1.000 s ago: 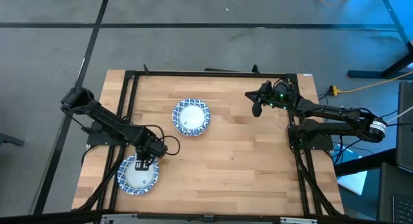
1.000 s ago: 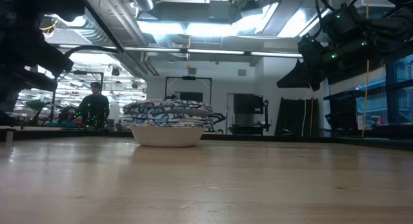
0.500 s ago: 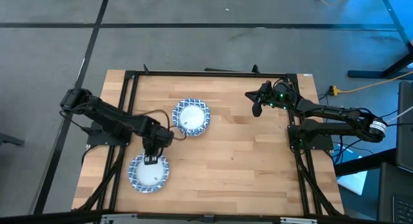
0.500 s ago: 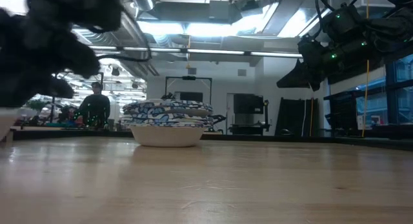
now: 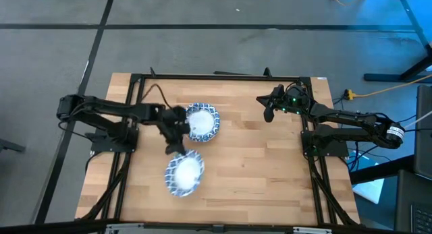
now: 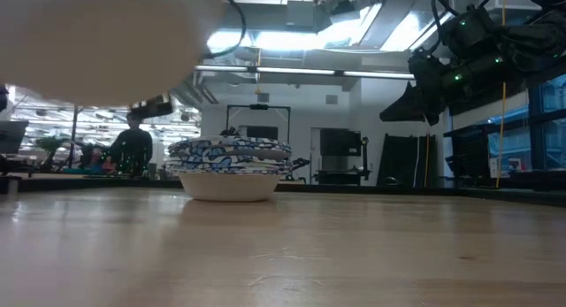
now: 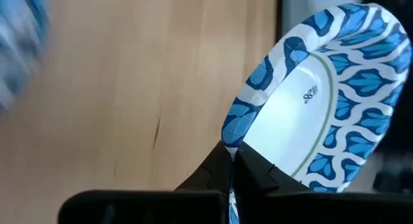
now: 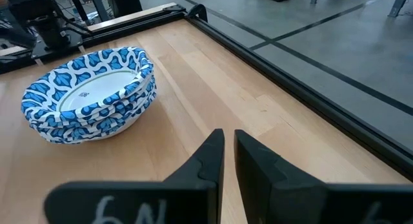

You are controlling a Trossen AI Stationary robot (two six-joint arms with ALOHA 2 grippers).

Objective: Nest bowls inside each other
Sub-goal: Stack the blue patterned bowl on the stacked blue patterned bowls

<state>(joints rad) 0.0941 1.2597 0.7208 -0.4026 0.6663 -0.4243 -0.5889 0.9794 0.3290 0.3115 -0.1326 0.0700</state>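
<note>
We see the left gripper (image 5: 174, 141) clamped on one rim edge of a lone bowl (image 5: 185, 173) held beside the bowl stack (image 5: 202, 122); the right gripper (image 8: 225, 161), fingers nearly together, waits — such a thin pinch could let it tilt or slip

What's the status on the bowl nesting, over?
Left gripper shut on one blue-and-white patterned bowl, lifted. Nested bowl stack on wooden table. Right gripper nearly shut, idle. Path unobstructed.

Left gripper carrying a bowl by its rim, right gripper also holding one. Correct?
Not quite. The left gripper does grip a bowl by its rim, but the right gripper is empty, parked at the table's far right; the right wrist view shows nothing between its fingers.
</note>
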